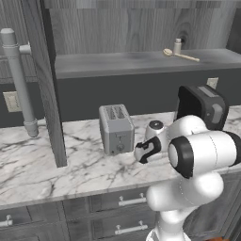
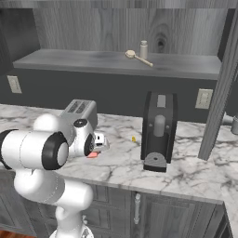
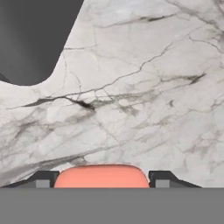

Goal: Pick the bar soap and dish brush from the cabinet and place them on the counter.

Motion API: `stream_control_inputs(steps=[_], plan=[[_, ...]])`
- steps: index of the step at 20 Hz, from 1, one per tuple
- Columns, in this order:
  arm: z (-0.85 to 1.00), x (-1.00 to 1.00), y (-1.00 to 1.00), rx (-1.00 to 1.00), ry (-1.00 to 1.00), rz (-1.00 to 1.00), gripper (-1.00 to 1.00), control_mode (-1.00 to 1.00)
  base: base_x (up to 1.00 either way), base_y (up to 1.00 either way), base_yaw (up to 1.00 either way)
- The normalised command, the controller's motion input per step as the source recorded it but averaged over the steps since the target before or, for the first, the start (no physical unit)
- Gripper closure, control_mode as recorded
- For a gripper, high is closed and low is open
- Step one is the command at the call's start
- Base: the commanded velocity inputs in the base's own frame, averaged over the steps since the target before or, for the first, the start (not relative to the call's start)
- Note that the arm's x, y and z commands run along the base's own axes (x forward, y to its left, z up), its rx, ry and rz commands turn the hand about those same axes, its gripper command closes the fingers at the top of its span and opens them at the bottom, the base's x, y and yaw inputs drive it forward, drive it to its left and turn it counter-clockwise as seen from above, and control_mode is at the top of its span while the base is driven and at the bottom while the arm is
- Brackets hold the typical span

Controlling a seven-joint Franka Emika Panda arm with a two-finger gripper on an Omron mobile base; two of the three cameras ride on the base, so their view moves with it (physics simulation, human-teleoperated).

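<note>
The claw [image 3: 100, 183] hangs low over the counter [image 3: 144, 87], its two dark fingertips [image 3: 41, 180] set at either end of the bar soap [image 3: 101, 176], which fills the gap between them. From the hand view the jaws appear to pinch the soap; whether it rests on the marble cannot be told. In the right base view the soap shows as an orange-red sliver at the claw tip, beside the toaster [image 2: 81, 111] and near the dark coffee machine [image 2: 159, 130]. The dish brush [image 2: 137, 57] lies on the grey shelf of the cabinet [image 2: 116, 62], just beside a small beige bottle [image 2: 143, 49]. Risks, judged: a release from any height may let the smooth bar skid or tip; a careless reach for the brush may topple the adjacent bottle or roll the thin handle off the shelf.
</note>
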Motion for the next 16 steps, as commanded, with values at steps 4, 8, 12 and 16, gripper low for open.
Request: stream_control_inputs(steps=[4, 8, 12, 16], plan=[[0.17, 0.00, -0.16, 0.00, -0.01, 0.00, -1.00, -1.00, 0.00, 0.00, 0.00], [0.35, -0.01, -0.15, 0.00, 0.00, -0.01, -1.00, -1.00, 0.00, 0.00, 0.00], [0.28, -0.09, -0.09, 0.00, 0.00, -0.01, -1.00, -1.00, 0.00, 0.00, 0.00], [0.35, -0.12, -0.06, 0.00, 0.00, -0.01, -1.00, -1.00, 0.00, 0.00, 0.00]])
